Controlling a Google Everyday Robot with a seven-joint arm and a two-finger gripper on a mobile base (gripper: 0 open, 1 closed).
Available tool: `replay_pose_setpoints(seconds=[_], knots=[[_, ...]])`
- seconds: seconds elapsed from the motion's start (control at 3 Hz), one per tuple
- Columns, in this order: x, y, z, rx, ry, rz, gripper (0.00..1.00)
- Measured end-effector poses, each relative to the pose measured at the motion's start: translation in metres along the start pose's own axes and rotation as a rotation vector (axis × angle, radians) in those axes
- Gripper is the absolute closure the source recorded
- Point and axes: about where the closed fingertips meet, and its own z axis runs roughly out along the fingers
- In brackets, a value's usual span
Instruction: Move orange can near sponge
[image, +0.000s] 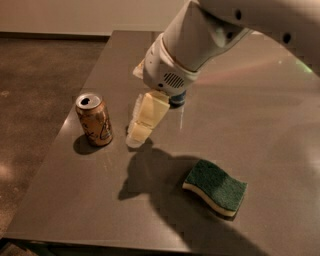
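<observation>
The orange can (94, 119) stands upright near the left edge of the dark table (260, 120), orange-brown with pale swirls and a silver top. The sponge (215, 187) lies flat at the front right, dark green face up over a yellow layer. My gripper (140, 129) hangs from the white arm, its pale fingers pointing down just right of the can, a small gap from it, well above the table. It holds nothing that I can see. The sponge is well to the right and nearer the front than the can.
A blue and silver can (177, 99) stands behind the gripper, mostly hidden by my white wrist (167, 70). The table's left edge runs close beside the orange can, with dark floor (35, 90) beyond it. The arm's shadow falls between can and sponge.
</observation>
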Motion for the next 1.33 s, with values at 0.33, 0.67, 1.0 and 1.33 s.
replay_pose_setpoints(seconds=[0.33,0.67,1.0,1.33], knots=[[-0.018,-0.002,0.019,-0.009,-0.039,-0.014,0.0],[-0.03,-0.007,0.035,-0.007,-0.069,-0.015,0.0],[-0.042,-0.01,0.053,-0.021,-0.084,-0.024,0.0],[-0.049,-0.016,0.068,-0.031,-0.078,-0.03,0.0]])
